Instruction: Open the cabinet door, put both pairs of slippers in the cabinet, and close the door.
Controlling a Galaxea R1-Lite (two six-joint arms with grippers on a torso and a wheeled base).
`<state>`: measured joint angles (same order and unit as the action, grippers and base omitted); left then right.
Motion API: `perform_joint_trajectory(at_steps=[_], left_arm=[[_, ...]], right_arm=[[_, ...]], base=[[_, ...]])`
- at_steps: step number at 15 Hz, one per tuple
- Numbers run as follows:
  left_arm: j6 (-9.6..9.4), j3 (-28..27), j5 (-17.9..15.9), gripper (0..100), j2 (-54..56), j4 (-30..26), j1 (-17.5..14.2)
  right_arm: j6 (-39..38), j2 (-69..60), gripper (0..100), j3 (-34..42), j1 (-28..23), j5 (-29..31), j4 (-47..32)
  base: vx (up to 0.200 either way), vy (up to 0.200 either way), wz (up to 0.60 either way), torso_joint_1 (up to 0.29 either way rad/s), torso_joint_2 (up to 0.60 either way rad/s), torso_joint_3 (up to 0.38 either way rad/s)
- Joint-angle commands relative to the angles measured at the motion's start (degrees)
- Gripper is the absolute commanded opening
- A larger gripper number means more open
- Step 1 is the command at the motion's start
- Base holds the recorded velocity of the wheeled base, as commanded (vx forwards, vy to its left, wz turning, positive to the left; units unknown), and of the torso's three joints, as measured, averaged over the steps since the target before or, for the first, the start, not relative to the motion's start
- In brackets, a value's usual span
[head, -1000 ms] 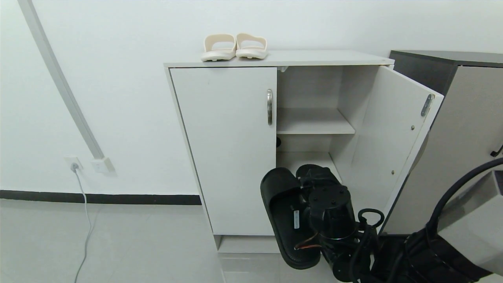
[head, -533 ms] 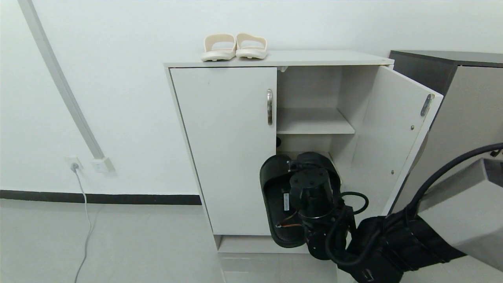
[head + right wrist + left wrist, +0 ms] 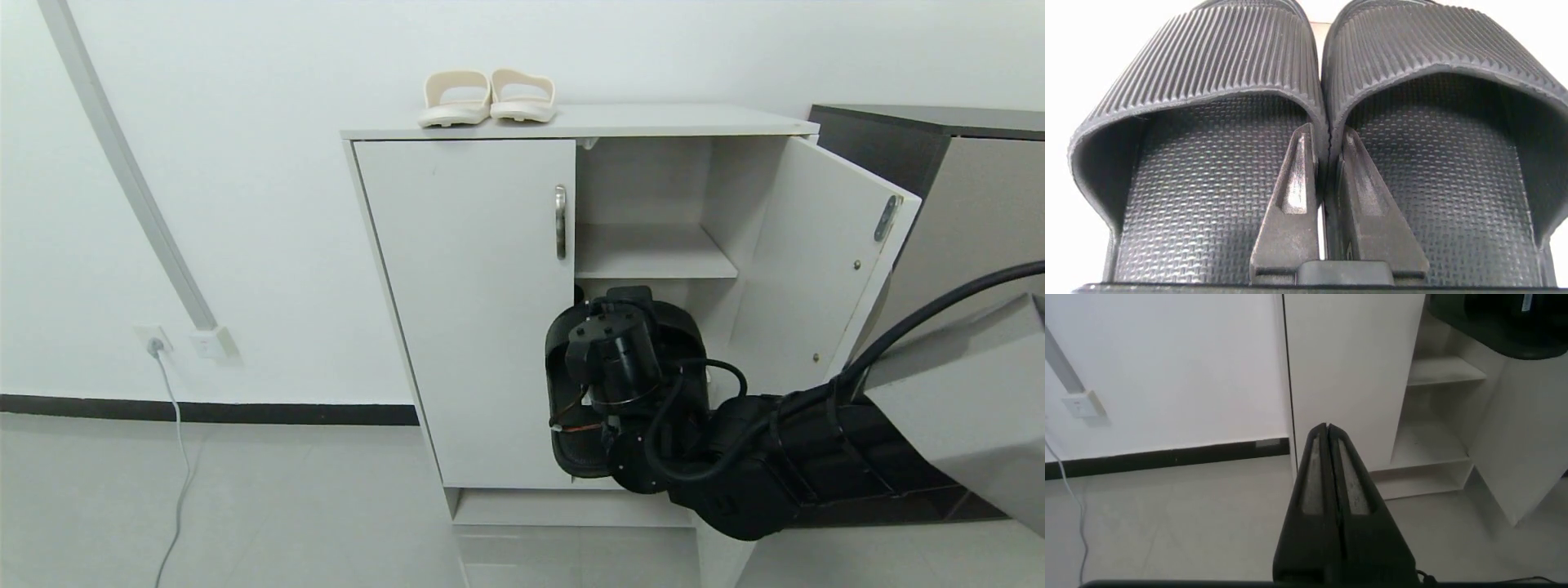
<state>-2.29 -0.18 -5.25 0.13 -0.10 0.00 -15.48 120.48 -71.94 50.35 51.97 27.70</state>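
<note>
The right arm is black, built of rounded joint housings, with a round flat wrist cap dotted with small screws and black cables looping over it. The left end effector and the right end effector each have two long, tapering black fingers with greyish recessed faces.

Right door open, left door shut, black slippers filling the gap under the shelf

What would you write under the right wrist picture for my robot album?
The right tool pinches the pair of black slippers together by their touching inner edges.
</note>
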Motion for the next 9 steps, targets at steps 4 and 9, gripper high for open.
perform_joint_trajectory(at_steps=[4,9], left_arm=[[0.36,0.0,0.0,0,-0.1,0.0,0.0],[0.45,0.0,0.0,0,-0.1,0.0,0.0]], right_arm=[[-1.6,0.5,0,2.5,0.5,-0.4,0.3],[-1.7,1.0,0,2.3,1.1,-1.5,0.4]], base=[[0.0,-0.15,0.0,0.004,0.0,0.002],[0.0,0.0,0.0,0.0,0.0,0.0]])
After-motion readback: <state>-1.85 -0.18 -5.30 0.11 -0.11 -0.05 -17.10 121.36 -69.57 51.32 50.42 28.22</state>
